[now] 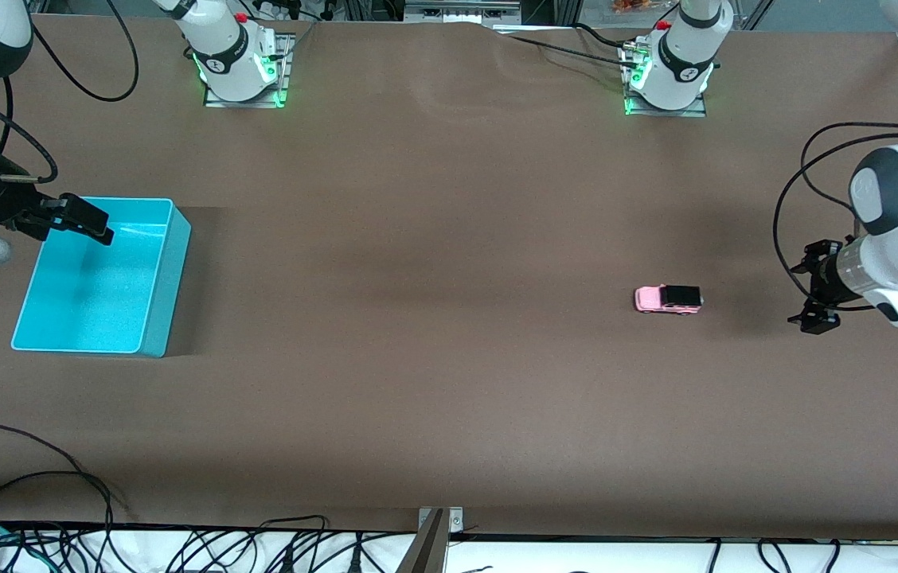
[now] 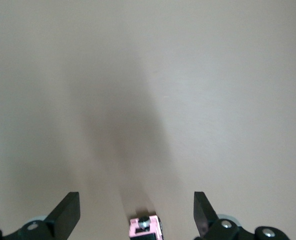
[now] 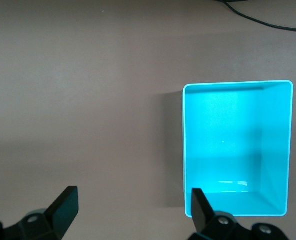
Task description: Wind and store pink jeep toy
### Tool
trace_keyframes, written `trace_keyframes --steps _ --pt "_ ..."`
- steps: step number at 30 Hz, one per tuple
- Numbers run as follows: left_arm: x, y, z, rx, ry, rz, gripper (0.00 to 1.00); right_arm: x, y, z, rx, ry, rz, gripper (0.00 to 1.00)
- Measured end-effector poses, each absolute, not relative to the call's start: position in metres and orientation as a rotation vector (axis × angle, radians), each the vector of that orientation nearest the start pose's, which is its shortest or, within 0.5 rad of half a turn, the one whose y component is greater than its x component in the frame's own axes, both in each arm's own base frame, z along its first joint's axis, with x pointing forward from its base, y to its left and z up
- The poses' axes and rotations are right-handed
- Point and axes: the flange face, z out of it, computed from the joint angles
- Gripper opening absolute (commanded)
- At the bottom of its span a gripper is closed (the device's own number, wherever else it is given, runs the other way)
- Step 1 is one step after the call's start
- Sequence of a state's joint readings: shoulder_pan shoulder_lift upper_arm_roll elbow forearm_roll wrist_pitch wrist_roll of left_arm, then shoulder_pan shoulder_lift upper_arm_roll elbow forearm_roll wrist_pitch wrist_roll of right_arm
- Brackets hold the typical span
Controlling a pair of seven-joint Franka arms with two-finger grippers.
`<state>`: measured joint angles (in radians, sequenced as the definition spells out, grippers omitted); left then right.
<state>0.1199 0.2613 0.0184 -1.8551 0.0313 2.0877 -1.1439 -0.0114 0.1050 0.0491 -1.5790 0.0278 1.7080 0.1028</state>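
One pink jeep toy (image 1: 668, 299) on table, near open left pincer (image 1: 807, 296).

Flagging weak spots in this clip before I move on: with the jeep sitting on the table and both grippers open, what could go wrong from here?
The pink jeep toy is tiny; the open left gripper beside it could nudge it, and it may roll on its wheels. The turquoise bin sits at the right arm's end of the table, so storing means a long carry or handover, with drop risk. The open right gripper hangs over the bin and may obstruct placement.
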Motion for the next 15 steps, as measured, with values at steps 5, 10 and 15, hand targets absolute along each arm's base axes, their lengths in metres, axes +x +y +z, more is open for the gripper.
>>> trace_keyframes --steps 5,10,15 --pt "0.616 0.084 0.435 -2.690 -1.567 -0.022 1.00 0.596 0.024 0.572 -3.105 0.107 -0.034 1.00" --pt "0.619 0.082 0.485 -2.878 -1.192 -0.039 1.00 0.596 0.024 0.572 -3.105 0.107 -0.034 1.00" --pt "0.622 0.082 0.507 -2.984 -0.893 -0.060 1.00 0.596 0.024 0.572 -3.105 0.107 -0.034 1.00"
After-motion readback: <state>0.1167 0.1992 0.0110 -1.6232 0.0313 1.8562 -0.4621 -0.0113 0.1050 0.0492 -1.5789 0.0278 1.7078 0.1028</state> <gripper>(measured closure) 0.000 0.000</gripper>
